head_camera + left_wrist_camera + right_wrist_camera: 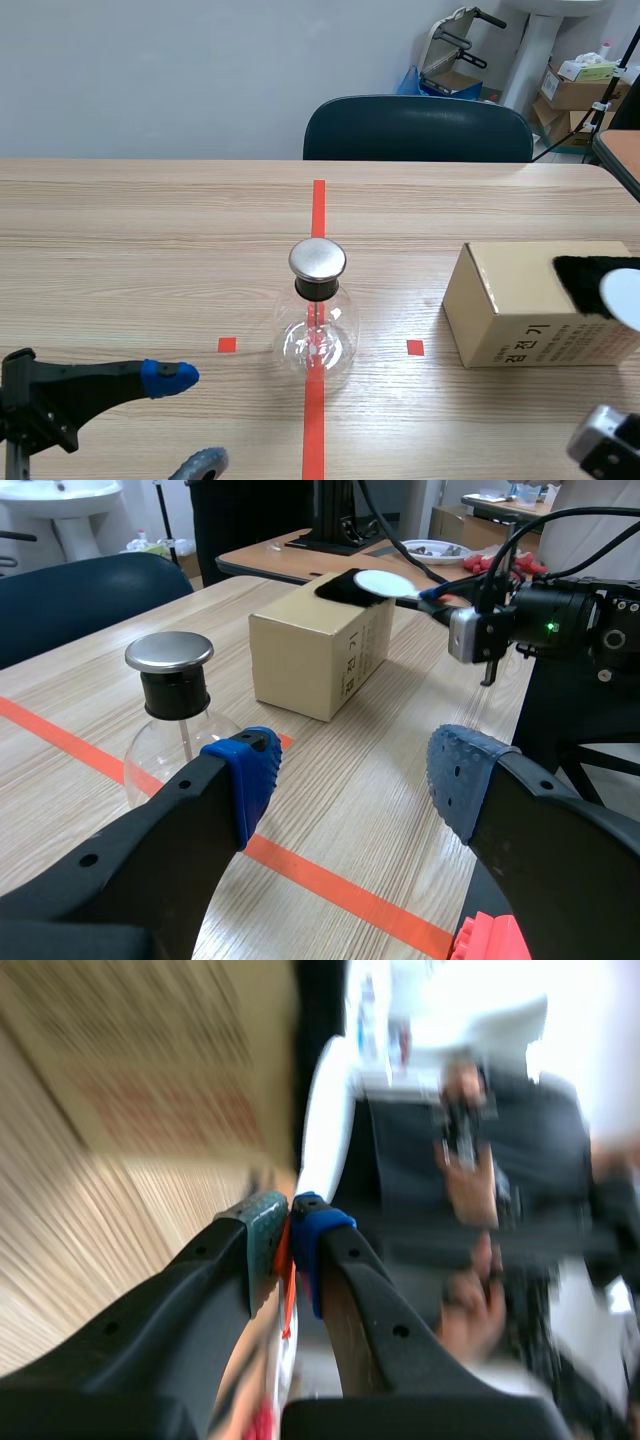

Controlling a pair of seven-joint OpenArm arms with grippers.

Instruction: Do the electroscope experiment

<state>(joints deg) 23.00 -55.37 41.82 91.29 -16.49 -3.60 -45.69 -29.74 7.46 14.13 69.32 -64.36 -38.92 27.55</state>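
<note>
Left gripper (pixel 350 780) part open; glass electroscope (pixel 172 695) just ahead; cardboard box (pixel 315 645) beyond, white disc (pixel 385 583) over it.

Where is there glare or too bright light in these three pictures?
Scene view: the metal cap of the glass flask shines, with small glints on the glass. Left wrist view: soft sheen on the cap. Right wrist view: the area beyond the white disc is washed out.

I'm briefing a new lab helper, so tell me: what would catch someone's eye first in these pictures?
First the glass electroscope flask with its shiny metal cap, standing in the middle on the red tape line. Then, to its right, the cardboard box, with a black cloth on top and a white disc held at it by the right hand. The left hand sits open, low at the near left.
</note>
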